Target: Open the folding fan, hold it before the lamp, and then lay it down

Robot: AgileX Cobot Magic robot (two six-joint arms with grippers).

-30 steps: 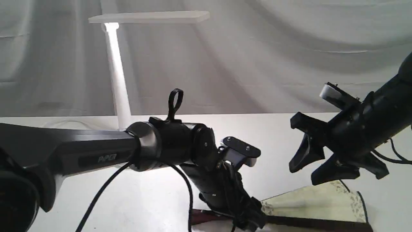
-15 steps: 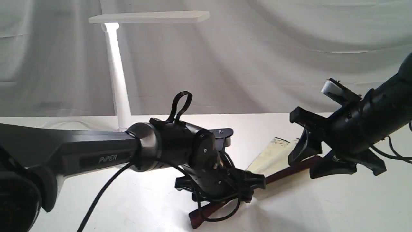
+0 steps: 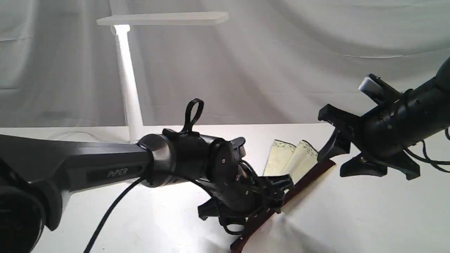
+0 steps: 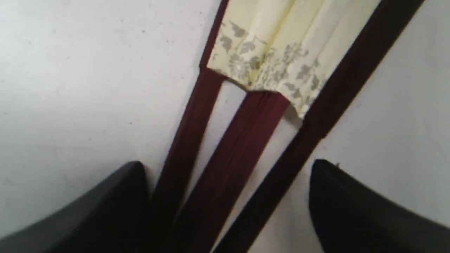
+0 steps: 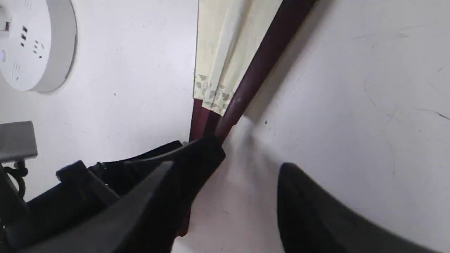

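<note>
The folding fan (image 3: 290, 160) lies at a slant on the white table (image 3: 351, 218), only a few cream pleats spread beside its dark maroon guard stick (image 3: 302, 182). My left gripper (image 3: 277, 191) is open over the splayed maroon ribs (image 4: 228, 158) near the pivot, with a black finger on each side. My right gripper (image 3: 337, 163) is open above the guard's far end, and the guard (image 5: 260, 66) lies clear of its fingers. The white lamp (image 3: 128, 80) stands at the back left with its flat head (image 3: 161, 18) overhead. Its round base (image 5: 35, 45) shows in the right wrist view.
A grey cloth backdrop (image 3: 316, 52) hangs behind the table. My left arm (image 3: 88, 168) and its cable (image 3: 112, 207) cross the front left of the exterior view. My right arm (image 3: 407, 119) comes in from the right edge.
The left gripper has turned and swung the fan from lying widely spread to lying at a slant across the table with few pleats showing. The right gripper has risen slightly, staying open above the guard's end.
</note>
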